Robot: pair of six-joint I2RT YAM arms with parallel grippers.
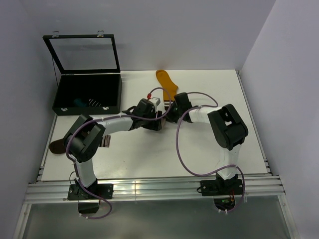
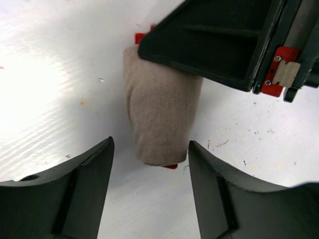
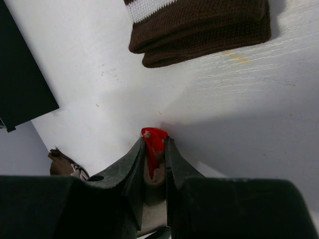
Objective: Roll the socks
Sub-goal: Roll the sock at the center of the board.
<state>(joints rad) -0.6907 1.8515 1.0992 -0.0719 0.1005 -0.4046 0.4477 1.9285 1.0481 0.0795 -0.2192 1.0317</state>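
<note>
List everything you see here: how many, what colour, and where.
beige sock: one, beige with red end, rolled, table centre
mustard sock: one, mustard, far centre
brown socks: two it seems, brown, one white-striped, left side
case: one, black, lid open, far left corner
table: one, white, under everything
left gripper: one, black, open, either side of the beige sock
right gripper: one, black, shut on the beige sock's red end
</note>
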